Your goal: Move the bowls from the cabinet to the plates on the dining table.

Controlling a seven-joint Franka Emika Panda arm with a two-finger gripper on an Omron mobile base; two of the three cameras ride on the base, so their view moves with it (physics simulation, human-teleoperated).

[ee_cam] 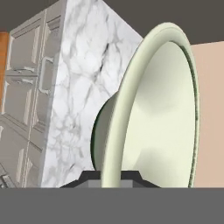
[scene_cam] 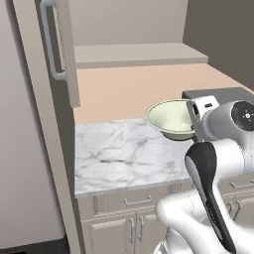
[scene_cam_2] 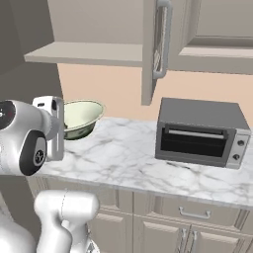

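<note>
Bowl: a cream-inside, dark-green-outside bowl (scene_cam: 172, 119) sits mid-right in the left base view, raised above the marble and tilted a little; in the right base view the bowl (scene_cam_2: 80, 117) is at left of centre, just beside the white hand; in the hand view the bowl (ee_cam: 153, 113) stands on edge, its rim running down to the bottom of the frame.
Gripper: the gripper (ee_cam: 110, 177) is closed tight on the bowl's rim, one dark finger on each side of the wall; in the base views the fingers are hidden behind the white wrist.
Counter: a white, grey-veined marble top (scene_cam: 119, 154) crosses the middle of the left base view; in the right base view it runs from lower left to right edge.
Oven: a grey toaster oven (scene_cam_2: 200, 132) stands on the marble at right of centre in the right base view, well apart from the bowl.
Cabinet: a grey-beige door (scene_cam: 62, 49) hangs open at upper left of the left base view, with a bar handle (scene_cam: 52, 39); in the right base view the open door (scene_cam_2: 155, 47) is at top centre.
Shelf: a bare shelf (scene_cam: 139, 53) shows behind the open door, upper centre.
Wall: a peach backsplash (scene_cam: 129, 87) lies between shelf and marble.
Below: drawer fronts (scene_cam: 124, 201) with small handles sit under the marble edge.
</note>
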